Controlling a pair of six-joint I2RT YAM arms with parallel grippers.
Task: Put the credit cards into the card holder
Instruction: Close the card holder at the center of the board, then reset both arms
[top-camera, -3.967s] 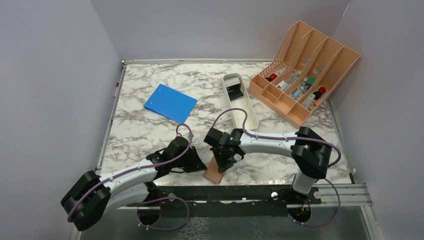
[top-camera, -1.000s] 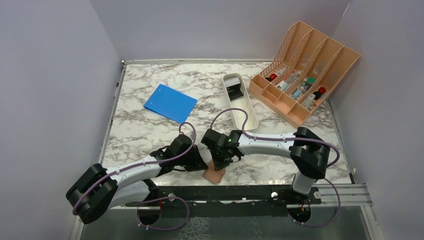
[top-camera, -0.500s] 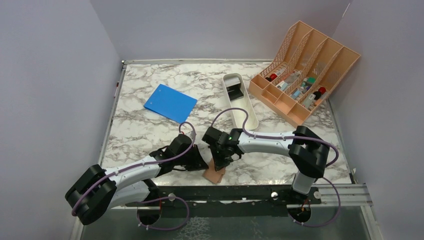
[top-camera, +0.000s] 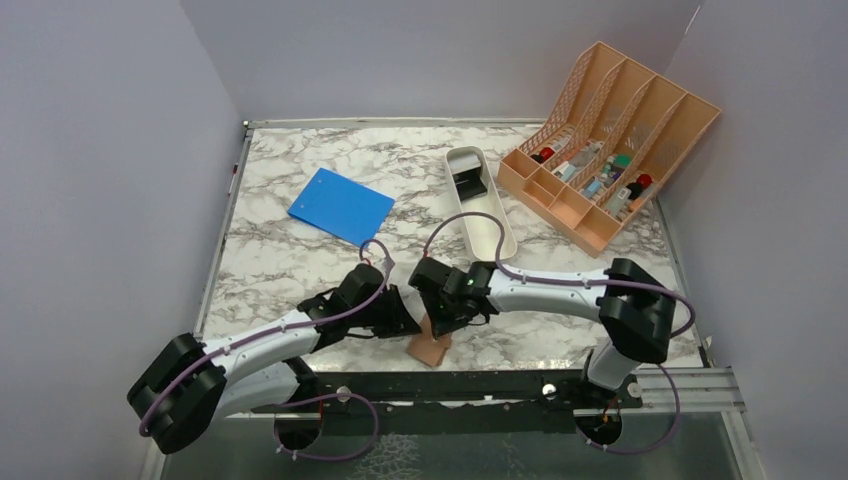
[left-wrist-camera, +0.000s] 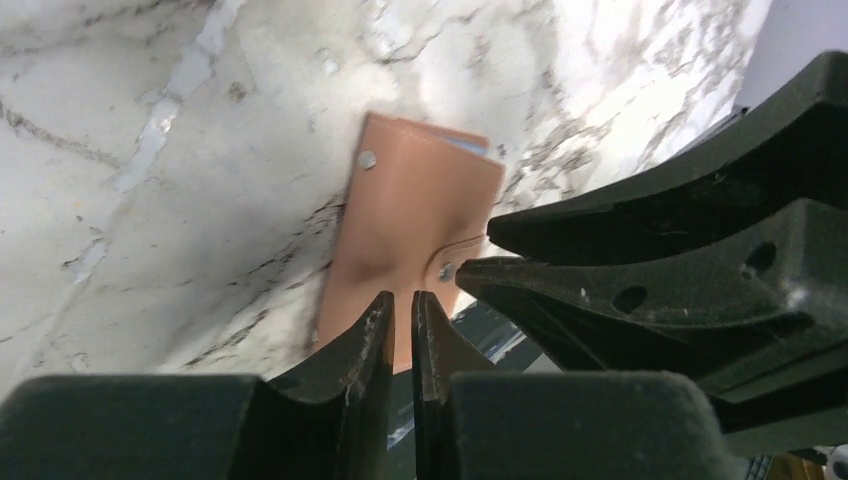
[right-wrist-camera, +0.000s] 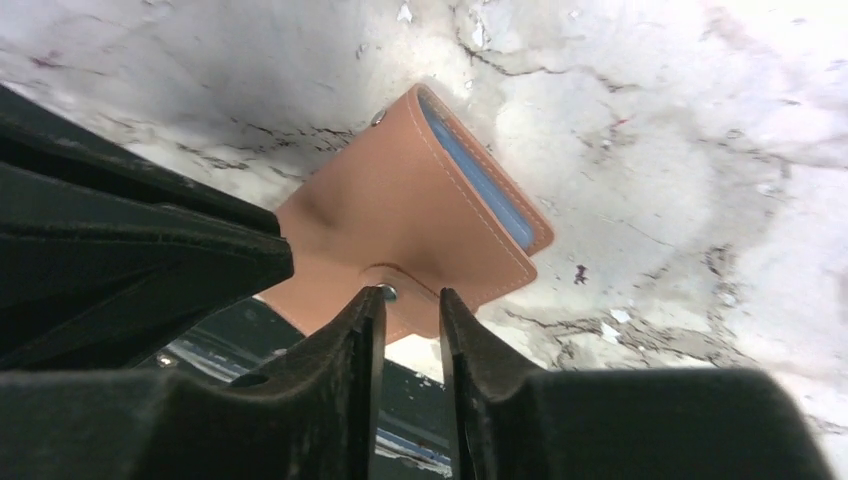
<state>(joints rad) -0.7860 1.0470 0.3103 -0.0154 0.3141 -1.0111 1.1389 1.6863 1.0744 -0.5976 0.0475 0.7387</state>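
We see the card holder (top-camera: 430, 349) folded at the table's (top-camera: 280, 262) near edge, its far end hidden behind both grippers. The left gripper (left-wrist-camera: 401, 305) is shut above the holder. The right gripper (right-wrist-camera: 407, 300) has its jaws slightly parted astride the snap tab, and we cannot tell whether they grip. The white tray (top-camera: 490, 206) and the blue notebook (top-camera: 341, 206) lie well beyond.

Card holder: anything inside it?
A pale blue strip shows between the brown flaps of the card holder; card or lining, cannot tell. The flaps cover the rest of the inside.

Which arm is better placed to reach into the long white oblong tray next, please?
Right, probably. The right gripper stands parted over the snap tab of the small brown leather card holder, free to leave; the left gripper is shut above the holder. The white tray lies beyond the right gripper.
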